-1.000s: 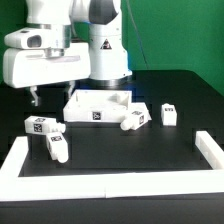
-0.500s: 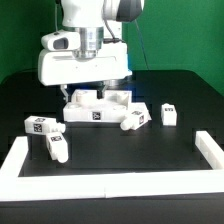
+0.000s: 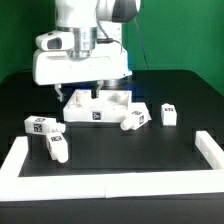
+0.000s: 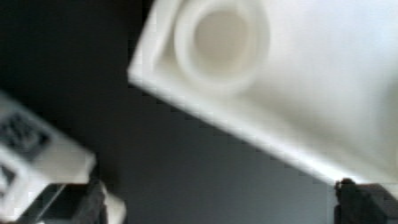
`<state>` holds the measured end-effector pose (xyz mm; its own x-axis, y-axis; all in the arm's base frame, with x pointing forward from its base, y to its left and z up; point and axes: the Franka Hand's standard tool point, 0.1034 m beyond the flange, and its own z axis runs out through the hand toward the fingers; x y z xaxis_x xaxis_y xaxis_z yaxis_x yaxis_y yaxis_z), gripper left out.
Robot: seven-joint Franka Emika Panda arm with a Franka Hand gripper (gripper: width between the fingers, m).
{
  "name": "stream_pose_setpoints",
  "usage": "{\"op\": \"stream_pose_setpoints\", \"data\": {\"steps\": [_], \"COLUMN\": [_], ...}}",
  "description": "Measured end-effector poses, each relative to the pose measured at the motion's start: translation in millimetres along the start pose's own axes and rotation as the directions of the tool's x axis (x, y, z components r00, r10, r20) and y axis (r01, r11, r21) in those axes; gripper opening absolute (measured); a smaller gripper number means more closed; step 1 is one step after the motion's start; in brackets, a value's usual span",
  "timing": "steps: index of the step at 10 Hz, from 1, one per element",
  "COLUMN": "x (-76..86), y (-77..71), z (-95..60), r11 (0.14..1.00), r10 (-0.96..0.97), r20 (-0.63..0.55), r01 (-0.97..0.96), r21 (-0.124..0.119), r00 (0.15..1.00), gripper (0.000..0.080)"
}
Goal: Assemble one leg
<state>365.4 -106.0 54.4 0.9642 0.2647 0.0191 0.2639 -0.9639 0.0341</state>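
Note:
The large white square panel (image 3: 97,108) lies at the table's middle. Several stubby white legs with tags lie around it: two at the exterior view's left (image 3: 40,125) (image 3: 58,148) and two at its right (image 3: 135,120) (image 3: 169,114). My gripper (image 3: 68,95) hangs just above the panel's left edge, open and empty. In the wrist view the gripper (image 4: 222,202) shows dark fingertips (image 4: 80,203) wide apart. Past them are the panel (image 4: 302,110) with a round hole (image 4: 222,40) and a tagged leg (image 4: 27,140).
A low white fence (image 3: 15,160) runs along the table's left, front and right edges. A green wall stands behind the black table.
The arm has swung from the exterior view's left to over the panel's left edge, then shifted back slightly. The gripper stays open. No part has moved.

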Motion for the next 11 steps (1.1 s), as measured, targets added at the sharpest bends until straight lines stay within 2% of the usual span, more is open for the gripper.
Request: {"op": "stream_pose_setpoints", "data": {"steps": [1,3,4,5,8,10,11], "x": [-24.0,-38.8,-42.0,-36.7,-35.8,-46.9,-51.4], "y": [6.7,12.1,19.7,18.5,16.3,6.9,4.6], "z": [-1.6,-1.3,-1.9,-3.0,-2.3,7.7,18.3], "r11": [0.995,0.969,0.956,0.959,0.945,0.920,0.921], "r10": [0.097,0.237,0.282,0.271,0.315,0.372,0.377], "r20": [0.033,0.057,0.059,0.052,0.064,0.115,0.112], "r01": [-0.098,-0.240,-0.286,-0.274,-0.320,-0.382,-0.385], "r21": [0.024,0.051,0.071,0.068,0.072,0.081,0.065], "r00": [0.995,0.970,0.958,0.961,0.947,0.921,0.920], "gripper": [0.0649,0.0649,0.0649,0.0649,0.0649,0.0649,0.0649]}}
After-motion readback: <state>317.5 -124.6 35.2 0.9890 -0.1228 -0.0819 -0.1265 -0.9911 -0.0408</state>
